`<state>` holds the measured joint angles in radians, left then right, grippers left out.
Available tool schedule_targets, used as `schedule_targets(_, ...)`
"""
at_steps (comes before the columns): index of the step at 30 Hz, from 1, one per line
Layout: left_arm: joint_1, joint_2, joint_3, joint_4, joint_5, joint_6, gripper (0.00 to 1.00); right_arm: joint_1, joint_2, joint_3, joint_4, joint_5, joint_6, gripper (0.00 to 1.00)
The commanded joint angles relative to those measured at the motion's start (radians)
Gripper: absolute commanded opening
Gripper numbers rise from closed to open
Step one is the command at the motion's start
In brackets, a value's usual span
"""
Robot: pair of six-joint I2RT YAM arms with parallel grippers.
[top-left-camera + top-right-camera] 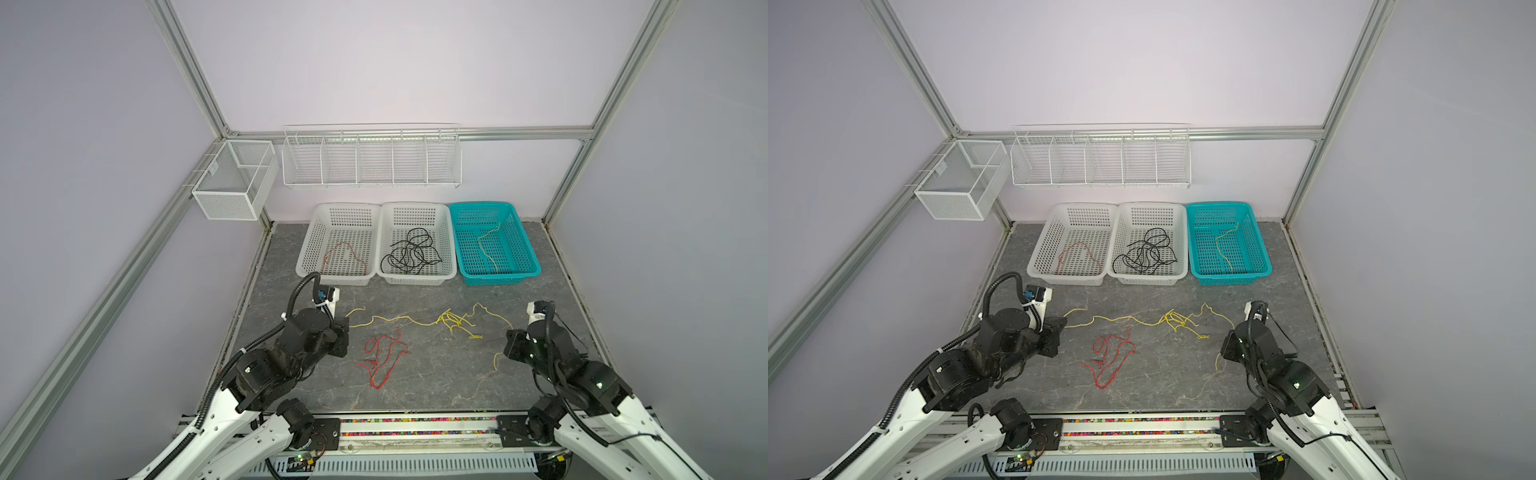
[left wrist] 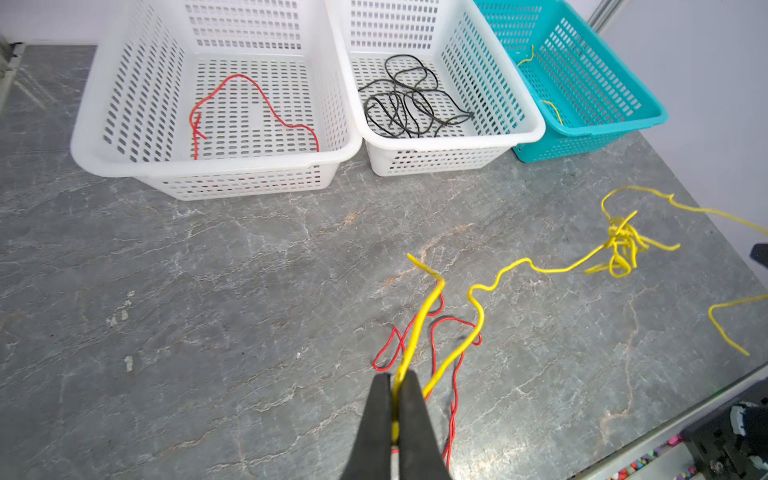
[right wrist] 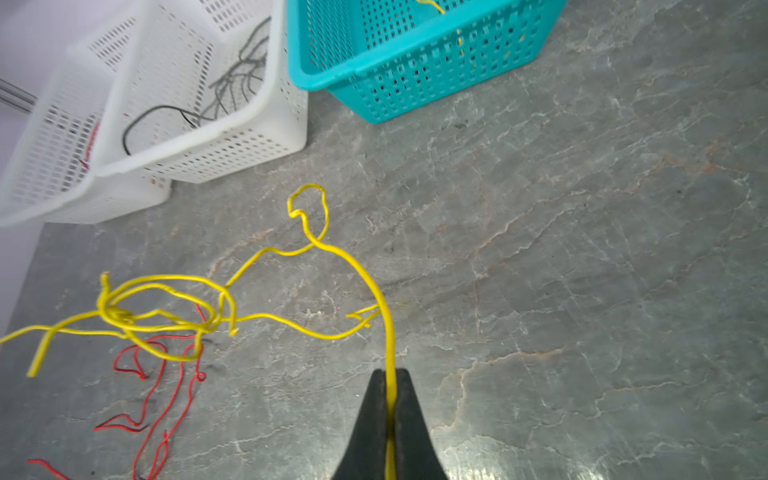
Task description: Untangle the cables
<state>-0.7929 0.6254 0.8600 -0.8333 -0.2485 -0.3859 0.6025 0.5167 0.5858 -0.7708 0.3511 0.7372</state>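
A yellow cable (image 1: 399,319) lies across the grey tabletop with a knotted tangle (image 1: 451,321) (image 2: 621,245) (image 3: 120,313) near its middle. My left gripper (image 2: 397,378) (image 1: 345,327) is shut on a loop at one end of it. My right gripper (image 3: 390,374) (image 1: 509,334) is shut on the other end, and a short yellow tail (image 1: 495,360) trails beside it. A loose red cable (image 1: 384,357) (image 2: 434,328) lies in front of the yellow one, partly under it near the left gripper. In the baskets lie a red cable (image 1: 345,253), black cables (image 1: 411,251) and a yellow cable (image 1: 488,245).
Three baskets stand in a row at the back: two white ones (image 1: 332,280) (image 1: 415,280) and a teal one (image 1: 498,275). A wire rack (image 1: 371,160) and a mesh box (image 1: 232,183) hang on the walls. A rail (image 1: 415,428) runs along the front edge.
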Motion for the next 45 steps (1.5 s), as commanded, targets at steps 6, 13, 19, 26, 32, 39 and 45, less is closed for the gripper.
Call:
schedule_targets(6,0.000,-0.005,0.016,-0.016,-0.014,-0.002,0.00,-0.006,0.099,-0.139,0.250,-0.270,-0.043,0.06)
schedule_targets(13,0.000,0.076,0.011,0.008,0.092,0.022,0.00,0.087,0.160,-0.098,0.411,-0.379,-0.149,0.06)
schedule_targets(19,0.000,0.167,0.028,0.013,0.166,0.027,0.00,0.183,0.276,-0.043,0.493,-0.385,-0.194,0.06)
schedule_targets(26,0.000,0.213,0.034,0.011,0.190,0.025,0.00,0.273,0.392,0.024,0.575,-0.368,-0.216,0.06)
schedule_targets(32,0.000,0.263,0.052,-0.028,0.119,0.018,0.00,0.296,0.295,0.050,0.541,-0.366,-0.256,0.06)
schedule_targets(39,0.000,0.350,0.063,-0.050,0.096,0.016,0.00,0.296,0.070,0.036,0.430,-0.345,-0.278,0.06)
schedule_targets(45,0.000,0.391,0.066,-0.058,0.078,0.007,0.00,0.296,-0.074,0.053,0.375,-0.401,-0.319,0.06)
